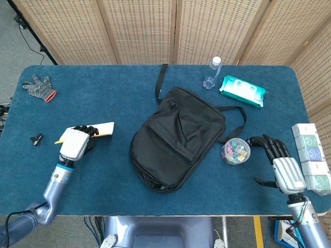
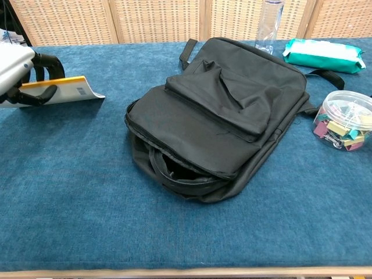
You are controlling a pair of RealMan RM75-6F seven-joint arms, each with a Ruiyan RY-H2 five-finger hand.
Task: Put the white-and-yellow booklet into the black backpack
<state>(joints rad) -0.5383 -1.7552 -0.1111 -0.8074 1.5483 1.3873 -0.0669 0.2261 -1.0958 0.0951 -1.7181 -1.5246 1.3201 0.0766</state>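
Blue felt table (image 1: 119,191), wicker screens (image 1: 139,31) behind; left hand (image 1: 74,144) grips booklet (image 2: 64,91), right hand (image 1: 283,165) splayed, holding nothing.

Table cloth (image 1: 119,103): deep blue. Backpack (image 1: 176,137): plain black. Booklet (image 2: 61,92), left of the backpack: white with yellow edge. Left hand (image 1: 74,143): silver-white with black fingers. Wipes pack (image 1: 243,90), right of the backpack: teal. Glove (image 1: 39,87), far left: grey, red cuff. Screen (image 1: 155,26) behind: tan lattice weave.
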